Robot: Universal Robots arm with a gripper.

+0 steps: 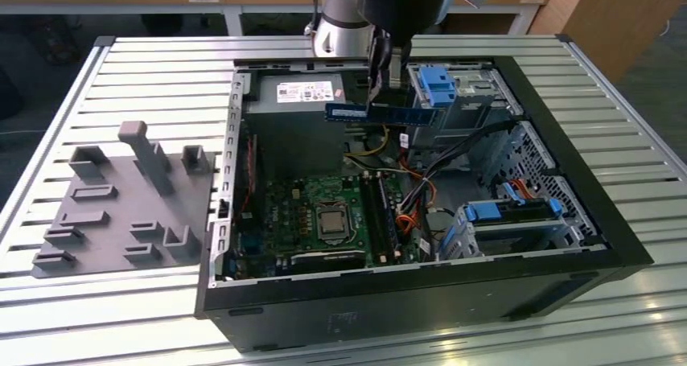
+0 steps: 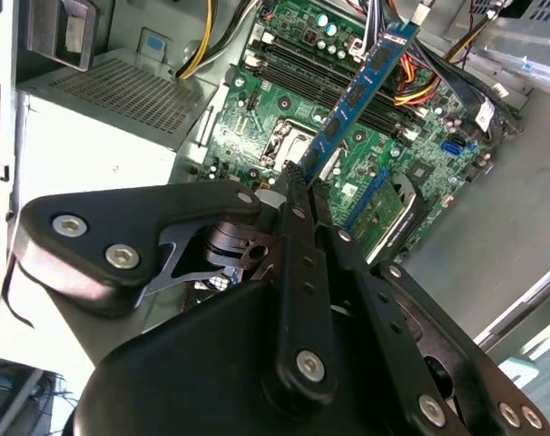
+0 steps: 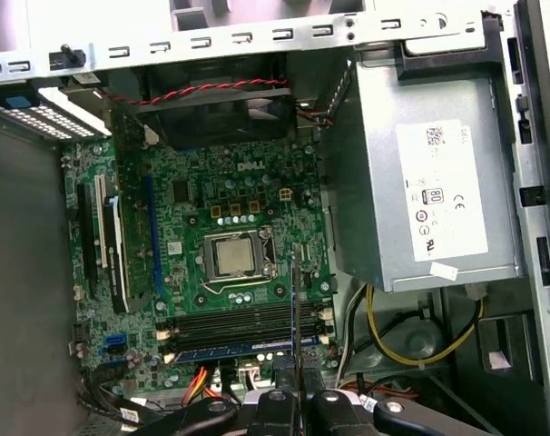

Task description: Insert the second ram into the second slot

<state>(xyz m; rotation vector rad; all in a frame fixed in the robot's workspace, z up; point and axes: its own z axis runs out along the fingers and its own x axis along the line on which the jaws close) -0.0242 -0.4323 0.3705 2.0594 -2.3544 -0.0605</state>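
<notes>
**Ann:** While the gripper [image 1: 387, 88] hangs over the open computer case [image 1: 617, 245], its fingers are clamped on the second ram [image 1: 349, 111].

**Bo:** Held level, clear above the motherboard [image 3: 248, 200], where another blue stick [image 3: 230, 351] sits slotted.

Tally: two ram sticks, two latches, one each of the rest.
One second ram [image 1: 381, 113] clamped in the end effector [image 1: 384, 92], one seated ram [image 3: 248, 351] lower down; near latch [image 1: 440, 84] just beside the end effector, far latch [image 1: 499, 213] well apart (both blue); one motherboard [image 1: 279, 213], processor [image 1: 331, 219], power supply [image 1: 290, 129], computer case [image 1: 429, 310], grey fixture [image 1: 118, 213], table [image 1: 601, 76].
</notes>
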